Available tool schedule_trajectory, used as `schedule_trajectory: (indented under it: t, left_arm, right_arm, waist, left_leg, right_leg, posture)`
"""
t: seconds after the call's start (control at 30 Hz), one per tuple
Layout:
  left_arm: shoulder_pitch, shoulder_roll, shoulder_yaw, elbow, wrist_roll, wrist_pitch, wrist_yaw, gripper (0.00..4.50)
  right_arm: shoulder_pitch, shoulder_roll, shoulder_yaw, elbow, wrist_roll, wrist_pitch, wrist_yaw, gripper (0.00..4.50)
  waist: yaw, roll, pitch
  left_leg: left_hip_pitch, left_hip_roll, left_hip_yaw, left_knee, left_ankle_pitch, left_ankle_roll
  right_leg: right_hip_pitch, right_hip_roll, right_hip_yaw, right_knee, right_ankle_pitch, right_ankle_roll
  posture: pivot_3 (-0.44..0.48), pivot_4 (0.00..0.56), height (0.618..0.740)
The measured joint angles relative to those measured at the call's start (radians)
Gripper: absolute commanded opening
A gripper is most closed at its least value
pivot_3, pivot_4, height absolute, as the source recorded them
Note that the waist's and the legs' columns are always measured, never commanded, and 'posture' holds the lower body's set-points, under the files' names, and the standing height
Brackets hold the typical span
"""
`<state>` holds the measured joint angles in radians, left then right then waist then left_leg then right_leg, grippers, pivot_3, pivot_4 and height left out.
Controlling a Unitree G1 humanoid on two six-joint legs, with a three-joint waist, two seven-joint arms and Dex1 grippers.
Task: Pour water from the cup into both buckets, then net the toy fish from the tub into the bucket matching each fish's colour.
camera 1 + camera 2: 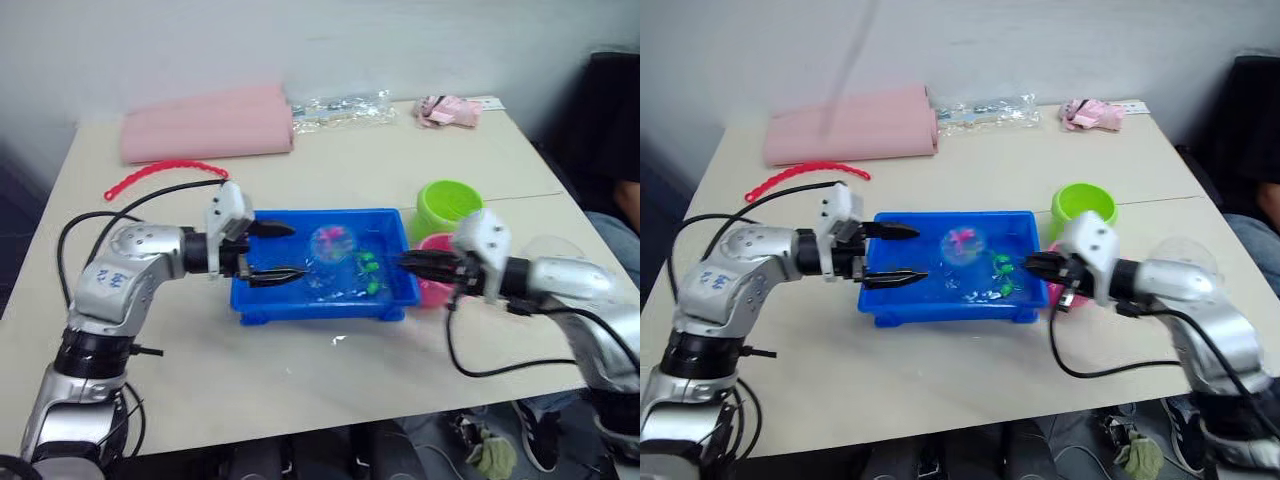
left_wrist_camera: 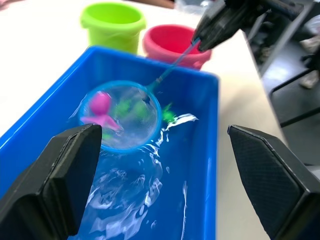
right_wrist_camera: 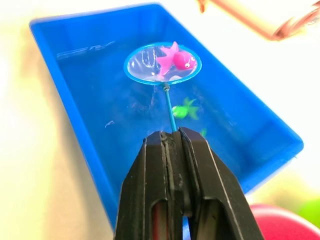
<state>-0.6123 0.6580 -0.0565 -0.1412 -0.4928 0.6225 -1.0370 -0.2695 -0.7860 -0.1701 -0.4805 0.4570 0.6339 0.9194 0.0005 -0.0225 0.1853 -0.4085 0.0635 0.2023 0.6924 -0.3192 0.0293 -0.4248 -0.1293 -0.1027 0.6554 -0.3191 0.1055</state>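
Clenching the net's thin handle, the right gripper holds the net out ahead of its fingertips over the tub, a pink fish lying in the mesh. Spread wide, the left gripper holds nothing at the tub's left end. Tilting the ring while swinging toward the pink bucket could tip the fish out.

A rolled pink mat lies at the desk's far edge, a red beaded chain before it, a clear plastic bag and pink cloth beside.
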Motion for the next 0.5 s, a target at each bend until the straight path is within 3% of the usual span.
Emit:
schedule_trajectory:
  t: [0.3,0.43,0.5]
  left_arm:
    - [-0.154,-0.114,-0.078,0.12,-0.004,-0.045,-0.114,4.4]
    - [-0.184,-0.18,-0.118,0.196,0.02,-0.105,-0.154,4.4]
    - [-0.198,-0.206,-0.13,0.238,0.033,-0.132,-0.165,4.4]
  right_arm:
    - [0.284,-0.099,-0.471,-0.224,0.157,0.152,-0.022,0.0]
    - [0.471,-0.119,-0.64,-0.266,0.064,0.132,-0.015,0.0]
    - [0.564,-0.132,-0.669,-0.263,-0.054,0.026,0.002,0.0]
  waist:
    - [0.019,0.0,0.0]
    - [0.026,0.0,0.0]
    - [0.025,0.0,0.0]
  left_leg:
    - [0.004,0.0,-0.003,0.005,0.0,0.0]
    - [0.003,-0.002,-0.005,0.005,-0.001,0.001]
    - [0.004,-0.002,-0.005,0.005,-0.001,0.002]
  right_leg:
    - [0.006,0.001,0.0,-0.002,0.0,0.0]
    - [0.008,0.001,-0.002,-0.004,0.0,0.0]
    - [0.009,0.001,-0.002,-0.005,0.001,0.001]
  posture:
    - [0.0,0.15,0.738]
    - [0.0,0.15,0.738]
    - [0.0,0.15,0.738]
